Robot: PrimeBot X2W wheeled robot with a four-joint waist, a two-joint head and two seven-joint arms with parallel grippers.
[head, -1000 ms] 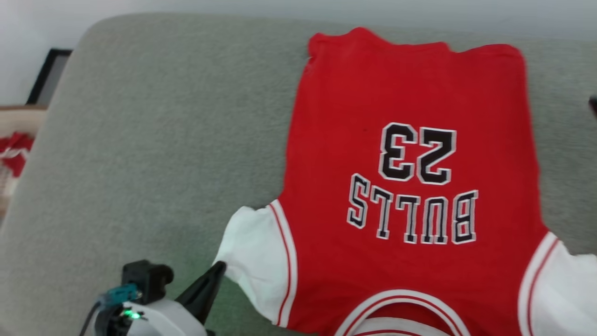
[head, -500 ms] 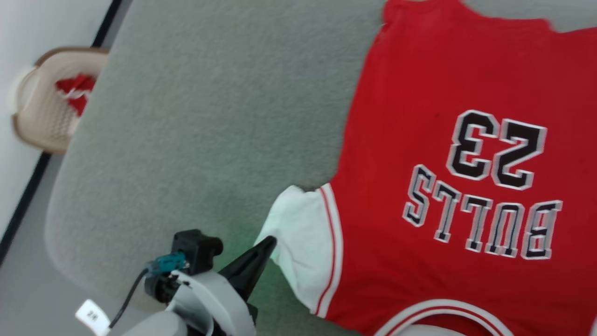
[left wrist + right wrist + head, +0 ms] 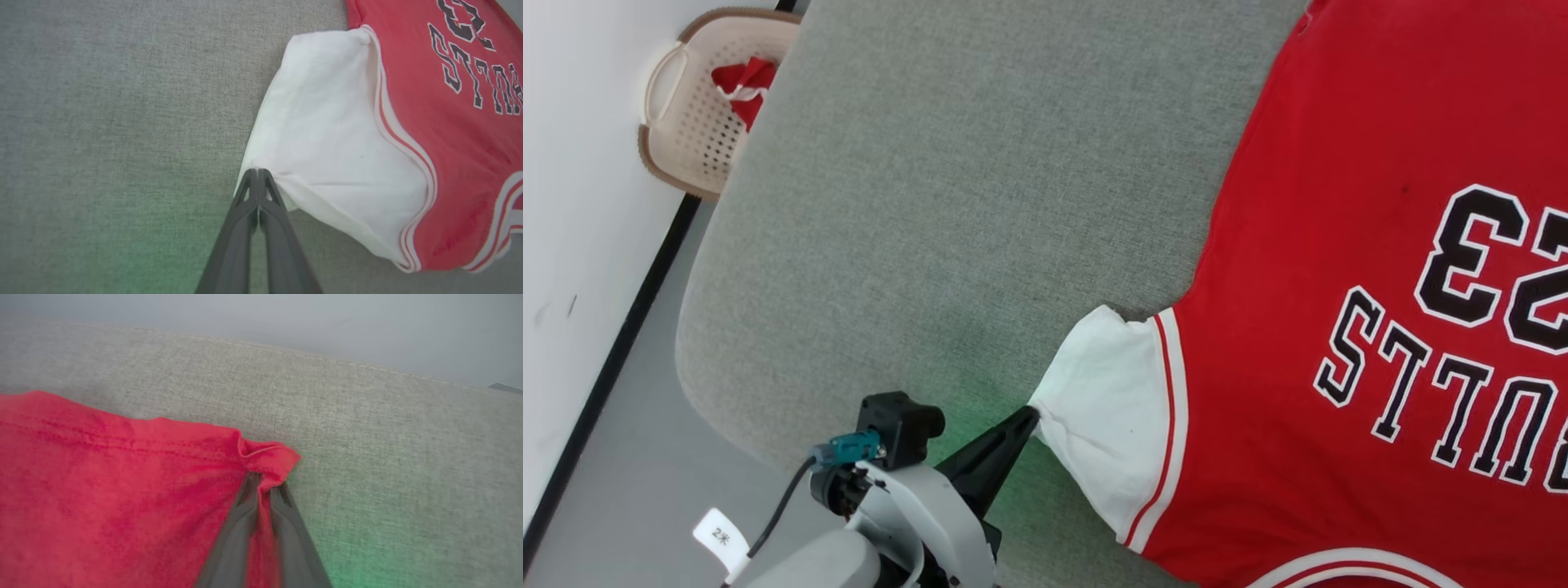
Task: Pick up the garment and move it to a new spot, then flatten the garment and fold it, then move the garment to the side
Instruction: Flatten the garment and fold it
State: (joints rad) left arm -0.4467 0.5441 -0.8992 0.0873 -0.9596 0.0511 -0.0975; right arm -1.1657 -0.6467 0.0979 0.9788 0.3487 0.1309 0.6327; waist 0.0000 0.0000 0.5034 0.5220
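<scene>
Head view: the garment (image 3: 1339, 245) lies spread on a grey cushion (image 3: 972, 204), with a basket (image 3: 694, 122) beyond. Left wrist view: the left gripper (image 3: 257, 172) is clamped tight on the garment's white sleeve edge. Right wrist view: the right gripper (image 3: 261, 479) pinches its red hem corner.

Garment (image 3: 1298, 245) cut by head view's right, bottom edges; number (image 3: 1486, 269) clipped; basket (image 3: 690, 135) partly behind cushion (image 3: 931, 204).
</scene>
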